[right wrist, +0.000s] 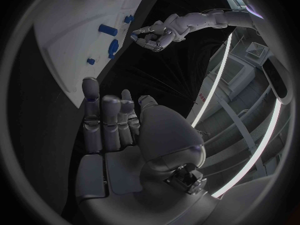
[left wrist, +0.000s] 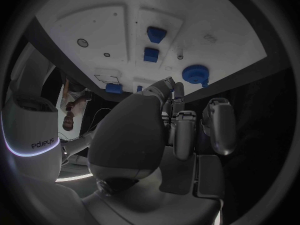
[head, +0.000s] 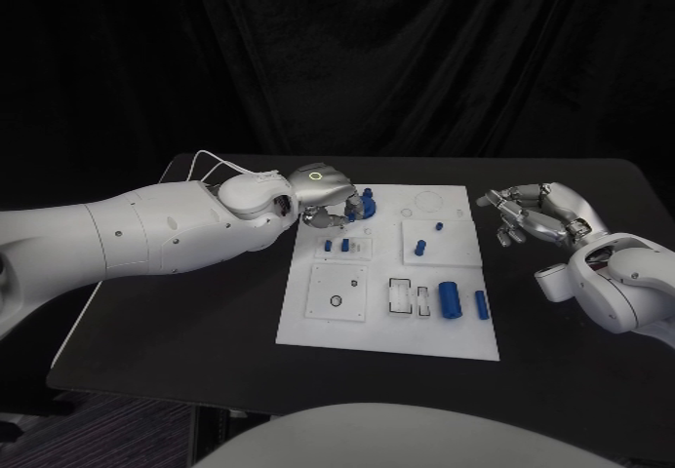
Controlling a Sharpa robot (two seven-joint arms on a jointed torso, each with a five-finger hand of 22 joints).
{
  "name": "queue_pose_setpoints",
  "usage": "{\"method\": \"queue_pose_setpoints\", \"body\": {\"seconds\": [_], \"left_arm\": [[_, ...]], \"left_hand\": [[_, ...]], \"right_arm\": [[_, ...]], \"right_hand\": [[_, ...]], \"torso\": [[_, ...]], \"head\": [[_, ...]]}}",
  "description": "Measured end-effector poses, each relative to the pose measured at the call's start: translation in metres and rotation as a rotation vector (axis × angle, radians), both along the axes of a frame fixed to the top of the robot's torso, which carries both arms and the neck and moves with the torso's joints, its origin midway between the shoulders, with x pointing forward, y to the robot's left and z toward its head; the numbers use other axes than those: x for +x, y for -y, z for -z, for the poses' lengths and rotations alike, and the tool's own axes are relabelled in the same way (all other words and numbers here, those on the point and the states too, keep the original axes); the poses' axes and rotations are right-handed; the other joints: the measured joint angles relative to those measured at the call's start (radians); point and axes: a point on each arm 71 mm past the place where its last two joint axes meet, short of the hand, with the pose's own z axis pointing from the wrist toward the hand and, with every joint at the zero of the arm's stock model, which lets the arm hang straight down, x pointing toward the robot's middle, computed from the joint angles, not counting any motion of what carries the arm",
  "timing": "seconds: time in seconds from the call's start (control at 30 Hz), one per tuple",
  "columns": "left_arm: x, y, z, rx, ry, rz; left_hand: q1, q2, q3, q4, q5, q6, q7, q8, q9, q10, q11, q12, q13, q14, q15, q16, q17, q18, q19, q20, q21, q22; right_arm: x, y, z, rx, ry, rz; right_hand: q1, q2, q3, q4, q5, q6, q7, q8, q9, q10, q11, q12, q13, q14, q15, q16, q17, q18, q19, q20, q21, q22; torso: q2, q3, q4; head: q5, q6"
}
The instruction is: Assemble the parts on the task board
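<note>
Reaching in from the left, my left hand [head: 322, 200] hangs over the far left corner of the task board [head: 317, 331], close above a round blue part [left wrist: 195, 74] that sits near that far edge. Its fingers [left wrist: 185, 132] are curled and lie side by side, and from the wrist I see a small blue part between thumb and fingertips; whether a tip touches the round part I cannot tell (the palm hides the contact from above). I judge this to be just after a pickup, with the small part now in my grasp.

Moving right across the white plate, two small blue blocks [head: 337, 245] lie just below my left hand, a short blue peg [head: 438, 227] rests on a raised square, and nearer me a blue cylinder [head: 451, 299] lies beside a slimmer blue pin [head: 480, 303].

Off the plate's right edge, my right hand [head: 538, 215] hovers above the tabletop [head: 563, 390], loosely curled and holding nothing.

Next, my left hand should carry the small blue part to the small plate with the two blue blocks and release it there squarely, since a skewed release could tip it.
</note>
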Motion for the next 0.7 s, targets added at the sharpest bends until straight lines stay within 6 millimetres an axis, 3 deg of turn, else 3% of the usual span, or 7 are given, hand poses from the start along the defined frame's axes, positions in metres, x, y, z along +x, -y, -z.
{"method": "queue_pose_setpoints", "body": {"seconds": [0.23, 0.7], "left_arm": [[0.002, -0.008, 0.005, 0.025, -0.022, -0.029], [0.007, -0.014, 0.015, 0.055, -0.048, -0.063]], "left_hand": [[-0.004, -0.004, 0.000, 0.000, 0.000, 0.000, 0.000, 0.000, 0.000, 0.000, 0.000, -0.004, 0.000, 0.000, 0.000, 0.000, 0.000, 0.000, 0.000, 0.000, 0.000, 0.000], [-0.012, -0.004, 0.004, -0.004, 0.000, 0.004, 0.004, -0.001, 0.001, 0.010, 0.002, -0.011, -0.001, 0.000, 0.000, -0.004, 0.000, 0.000, 0.000, 0.000, -0.005, 0.000]], "right_arm": [[-0.001, 0.002, 0.002, -0.001, -0.005, 0.003], [-0.002, 0.001, 0.004, 0.000, -0.015, -0.001]], "right_hand": [[0.000, 0.000, 0.001, 0.001, 0.000, 0.000, 0.000, 0.000, 0.000, 0.000, 0.000, 0.000, 0.000, 0.000, 0.000, 0.000, 0.000, 0.000, 0.000, 0.000, -0.002, 0.000], [0.000, 0.000, 0.003, 0.003, 0.000, 0.000, 0.000, 0.000, 0.000, 0.000, 0.000, 0.000, -0.001, 0.000, 0.000, 0.000, -0.002, 0.000, 0.000, 0.000, -0.004, -0.001]], "torso": [[0.000, 0.0003, 0.0004], [0.004, -0.0045, -0.0019]], "head": [[-0.001, 0.000], [0.005, 0.000]]}}
